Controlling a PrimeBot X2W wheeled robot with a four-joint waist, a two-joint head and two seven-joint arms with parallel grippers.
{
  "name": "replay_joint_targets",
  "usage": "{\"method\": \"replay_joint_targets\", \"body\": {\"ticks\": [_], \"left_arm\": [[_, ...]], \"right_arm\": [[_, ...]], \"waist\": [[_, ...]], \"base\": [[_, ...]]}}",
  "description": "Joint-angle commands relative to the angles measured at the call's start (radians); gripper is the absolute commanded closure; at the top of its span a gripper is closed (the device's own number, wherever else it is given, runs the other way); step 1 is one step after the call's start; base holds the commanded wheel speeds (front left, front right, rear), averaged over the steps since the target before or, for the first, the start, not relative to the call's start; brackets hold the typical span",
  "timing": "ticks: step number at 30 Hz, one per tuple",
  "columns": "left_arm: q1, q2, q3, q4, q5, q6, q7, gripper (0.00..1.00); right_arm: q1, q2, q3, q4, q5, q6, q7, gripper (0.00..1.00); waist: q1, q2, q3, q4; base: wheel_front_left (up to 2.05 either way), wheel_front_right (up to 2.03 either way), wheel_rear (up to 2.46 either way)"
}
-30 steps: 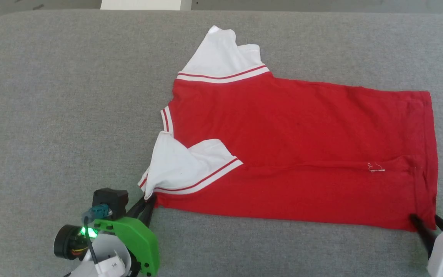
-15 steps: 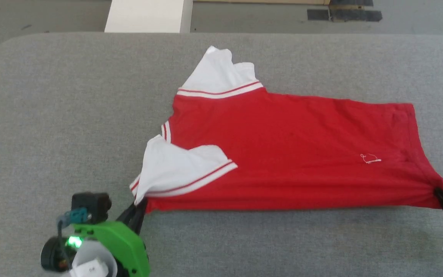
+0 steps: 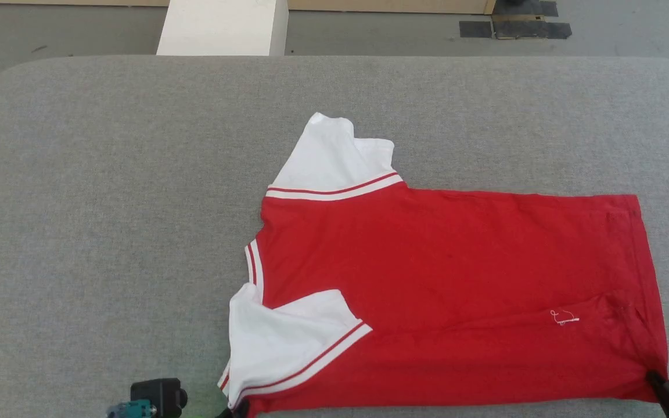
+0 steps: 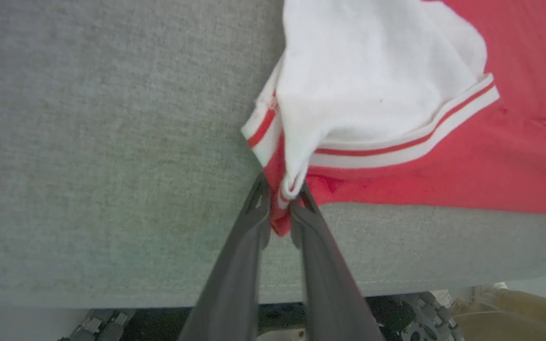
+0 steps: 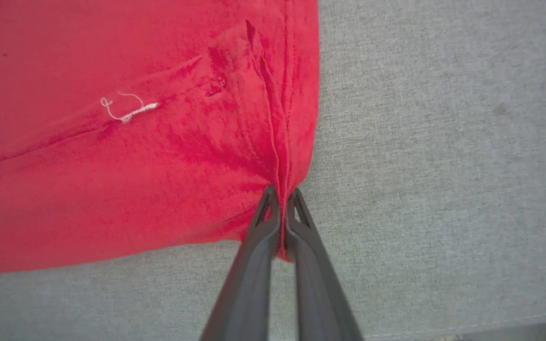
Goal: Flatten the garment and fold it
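Garment (image 3: pixel 456 278) sits low on tabletop (image 3: pixel 108 203), by near edge at 6 o'clock in head view, collar end to 9, hem to 3. Vs a sec ago: right pincer (image 5: pixel 282 213), then gaping beside the hem corner, has clamped fully shut on it, w/ cloth bunching into its tips. Left pincer (image 4: pixel 280 208) is nearly closed, sleeve/shoulder corner pinched btw its fingers. Shirt has been dragged toward the robot, tho camera tilted too, so part of the shift is just view. Near edge looks taut btw the grips and body is mostly flat. Near sleeve (image 3: pixel 288 342) lies over body at 7; far sleeve (image 3: pixel 334 157) sticks out at 12. Probably flattening is nearly done; sleeves want tucking before the fold.
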Motion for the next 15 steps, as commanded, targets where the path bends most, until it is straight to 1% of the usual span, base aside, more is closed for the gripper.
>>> {"method": "replay_joint_targets", "body": {"ticks": [1,2,3,4,5,6,7,8,11,14,15], "left_arm": [[-0.016,-0.008,0.002,0.023,-0.007,-0.012,-0.006,0.51],[-0.026,-0.013,0.001,0.043,-0.01,-0.019,-0.01,0.23],[-0.033,-0.015,0.002,0.058,-0.011,-0.025,-0.015,0.0],[-0.042,-0.022,0.007,0.075,-0.012,-0.028,-0.028,0.0],[-0.049,-0.024,0.012,0.087,-0.009,-0.029,-0.04,0.0],[-0.055,-0.024,0.017,0.099,-0.004,-0.031,-0.053,0.0],[-0.057,-0.025,0.024,0.104,-0.003,-0.032,-0.065,0.0],[-0.054,-0.021,0.061,0.096,-0.003,-0.029,-0.114,0.0],[-0.046,-0.002,0.096,0.05,-0.002,-0.025,-0.143,0.0],[-0.062,0.043,0.125,-0.04,0.028,-0.019,-0.156,0.0],[-0.08,0.066,0.131,-0.077,0.055,-0.014,-0.159,0.0]], "right_arm": [[-0.007,0.002,0.008,0.01,-0.002,-0.002,-0.012,1.0],[-0.014,0.001,0.017,0.019,-0.001,-0.002,-0.018,1.0],[-0.02,-0.002,0.024,0.024,-0.001,-0.002,-0.026,0.94],[-0.026,-0.005,0.031,0.031,-0.001,-0.002,-0.033,0.64],[-0.03,-0.006,0.034,0.035,0.001,-0.002,-0.039,0.44],[-0.037,-0.005,0.035,0.038,0.004,-0.002,-0.049,0.0],[-0.04,-0.007,0.038,0.038,0.006,-0.002,-0.054,0.0],[-0.046,-0.019,0.049,0.021,0.013,-0.002,-0.079,0.0],[-0.051,-0.022,0.046,-0.009,0.01,-0.002,-0.113,0.0],[-0.063,-0.021,0.043,-0.056,-0.012,-0.002,-0.159,0.0],[-0.072,-0.017,0.037,-0.073,-0.025,-0.002,-0.186,0.0]], "waist": [[0.0,-0.0001,-0.003,-0.001],[0.0,-0.0001,-0.007,-0.002],[0.0,-0.0001,-0.01,-0.003],[0.0,-0.0001,-0.016,-0.004],[0.0,-0.0001,-0.022,-0.005],[0.0,-0.0001,-0.029,-0.007],[0.0,-0.0001,-0.035,-0.008],[0.0,-0.0001,-0.055,-0.016],[0.0,-0.0001,-0.065,-0.026],[0.0,-0.0001,-0.058,-0.039],[0.0,-0.0001,-0.049,-0.042]], "base": [[0.0,0.0,0.0],[0.0,0.0,0.0],[0.0,0.0,0.0],[0.0,0.0,0.0],[0.0,0.0,0.0],[0.0,0.0,0.0],[0.0,0.0,0.0],[0.0,0.0,0.0],[0.0,0.0,0.0],[0.0,0.0,0.0],[0.0,0.0,0.0]]}}
